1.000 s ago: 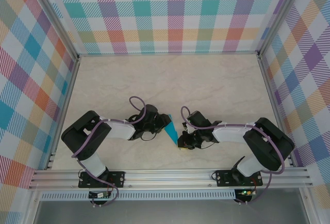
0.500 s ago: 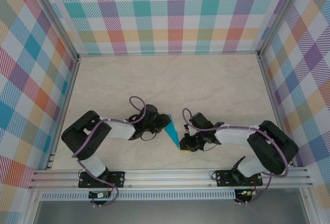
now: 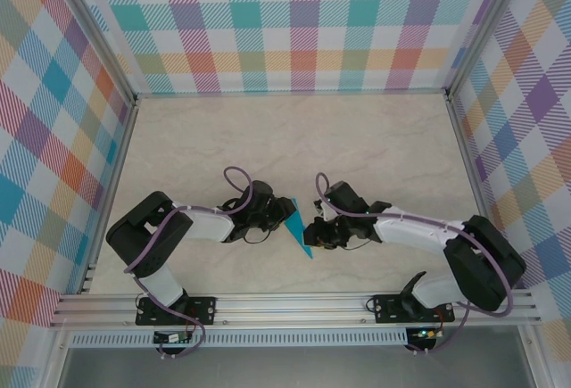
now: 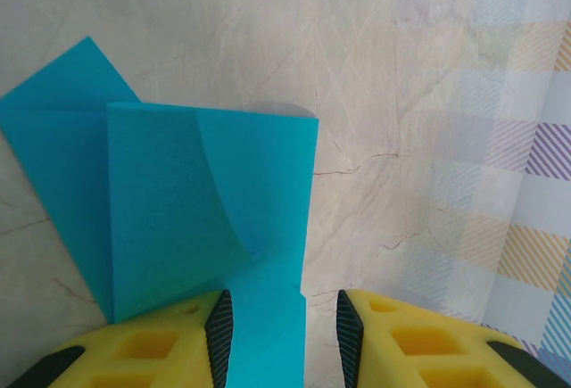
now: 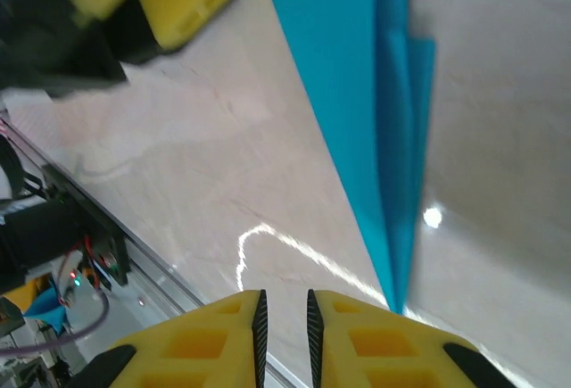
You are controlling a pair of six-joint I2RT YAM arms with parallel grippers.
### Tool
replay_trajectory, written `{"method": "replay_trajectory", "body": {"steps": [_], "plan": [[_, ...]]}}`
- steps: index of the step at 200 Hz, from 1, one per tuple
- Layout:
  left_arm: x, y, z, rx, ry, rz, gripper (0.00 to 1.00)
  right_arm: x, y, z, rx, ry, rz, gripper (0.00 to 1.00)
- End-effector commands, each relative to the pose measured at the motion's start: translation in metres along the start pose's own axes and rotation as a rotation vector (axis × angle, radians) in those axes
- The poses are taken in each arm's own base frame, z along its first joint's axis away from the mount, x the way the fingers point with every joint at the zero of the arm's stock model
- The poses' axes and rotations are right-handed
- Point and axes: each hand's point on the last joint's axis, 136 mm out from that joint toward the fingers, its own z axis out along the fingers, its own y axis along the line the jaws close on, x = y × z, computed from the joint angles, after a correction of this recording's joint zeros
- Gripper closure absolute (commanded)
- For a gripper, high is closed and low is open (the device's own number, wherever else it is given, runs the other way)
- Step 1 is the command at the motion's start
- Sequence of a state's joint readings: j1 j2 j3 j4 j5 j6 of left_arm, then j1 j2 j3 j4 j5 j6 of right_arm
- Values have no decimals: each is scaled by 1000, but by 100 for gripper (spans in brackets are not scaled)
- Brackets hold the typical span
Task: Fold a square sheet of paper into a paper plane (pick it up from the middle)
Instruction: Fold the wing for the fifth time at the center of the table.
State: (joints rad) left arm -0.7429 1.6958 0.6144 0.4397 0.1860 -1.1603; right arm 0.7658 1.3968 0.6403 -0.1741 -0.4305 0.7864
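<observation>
Watching from above the table [image 3: 375,147], I am worrying mostly about the sheet of paper [image 3: 300,230] slipping or springing open. It is lying flat near the front edge, between the two arms, partly folded into layered flaps with a long point aiming toward the near rail, and one flap is curling up off the layer below in the left wrist view. If the right gripper [image 5: 284,297] is coming in to crease or lift that point, it is risking shoving the thin sheet sideways instead of catching it, or crumpling the tip against the tabletop, since nothing seems to be clamping the sheet firmly. The left gripper [image 4: 282,303] is standing partly spread, straddling a narrow tongue of the paper. The sheet is touching one pad [image 4: 219,330] while a strip of bare table is showing before the other, so I am reading it as steadying rather than pinching, though I cannot be certain. The right gripper's fingers are sitting almost pressed together with only a thin slit between them, gripping nothing, with the paper's point lying just beside one finger.
</observation>
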Motion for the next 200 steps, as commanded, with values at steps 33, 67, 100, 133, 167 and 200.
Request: {"method": "replay_trajectory", "body": {"steps": [33,67,100,133,167,200], "plan": [[15,57,14,-184,52,-27,62,-27,14,23,-29,-11,43,82],[15,57,13,-183,51,-24,62,-28,10,31,-24,7,47,83],[14,54,13,-178,49,-20,62,-21,-22,42,80,35,92,84],[11,53,12,-177,38,-12,62,-3,-52,49,154,77,142,87],[6,50,12,-168,36,-10,61,10,-68,48,208,116,164,90],[-9,49,8,-170,18,0,61,20,-77,49,229,143,180,91]]}}
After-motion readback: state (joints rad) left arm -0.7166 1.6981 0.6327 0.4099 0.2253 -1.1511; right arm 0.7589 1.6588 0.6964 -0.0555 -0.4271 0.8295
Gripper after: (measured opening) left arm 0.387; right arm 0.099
